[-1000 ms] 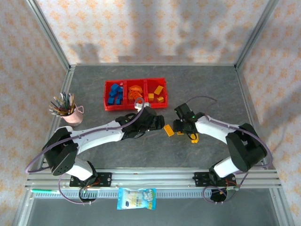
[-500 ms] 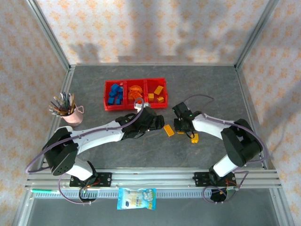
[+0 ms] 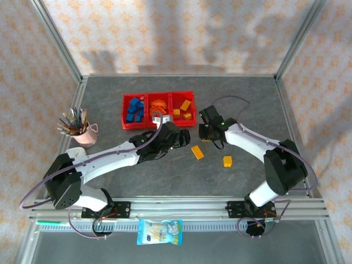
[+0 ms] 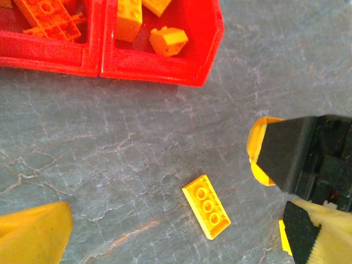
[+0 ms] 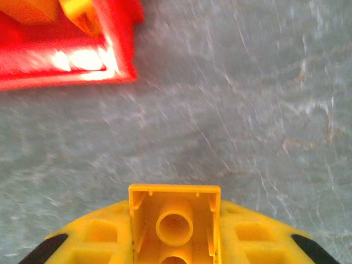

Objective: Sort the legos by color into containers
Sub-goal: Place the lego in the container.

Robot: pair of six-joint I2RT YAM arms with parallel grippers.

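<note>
Swung in beside the red tray [image 3: 159,93] over the last second, your right end effector [image 3: 205,133] is clenched on a yellow brick [image 5: 174,220], hollow underside toward its camera. Your left end effector [image 3: 177,138] hangs released nearby. A flat yellow plate [image 3: 197,152] and a small yellow block [image 3: 227,161] lie loose on the counter [image 3: 247,99]; both look light, rigid and slick, so pinch across the flat side walls.
</note>
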